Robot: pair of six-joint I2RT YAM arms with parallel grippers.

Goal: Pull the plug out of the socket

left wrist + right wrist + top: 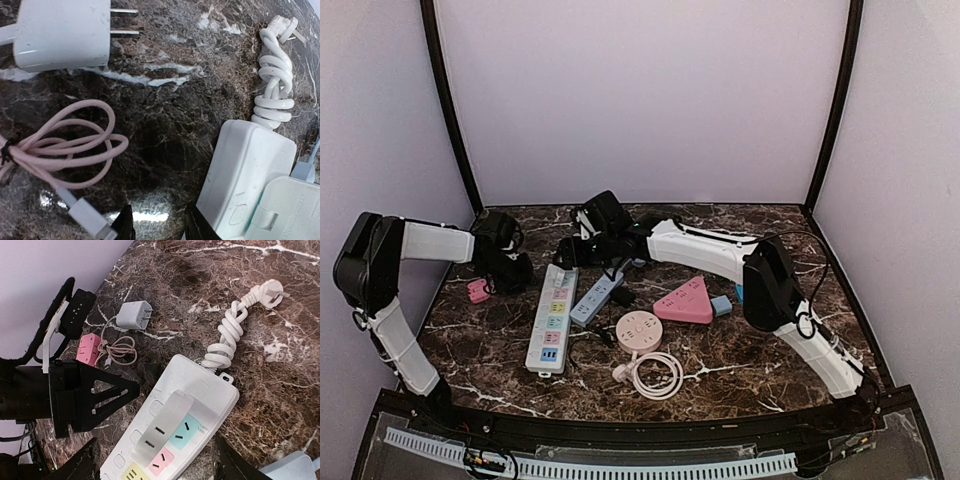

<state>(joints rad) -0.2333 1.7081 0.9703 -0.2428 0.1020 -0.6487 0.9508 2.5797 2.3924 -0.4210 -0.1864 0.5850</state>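
A white charger plug [62,32] lies on its side on the marble, its two prongs bare, apart from every socket; it also shows in the right wrist view [134,315]. The white power strip [552,318] with pastel sockets lies left of centre, and its sockets in the right wrist view [170,425] hold a white adapter. My left gripper [160,226] is open and empty, low over bare marble beside the strip's far end [245,170]. My right gripper [157,457] is open wide above that same end. In the top view the left gripper [510,268] and the right gripper [578,248] flank the strip's far end.
A pink cube adapter [478,291] and a looped pink cable [65,150] lie at the left. The strip's coiled white cord [227,335] ends in a loose plug [270,292]. A grey-blue strip [597,297], a pink triangular socket [685,300] and a round pink socket [638,330] lie to the right.
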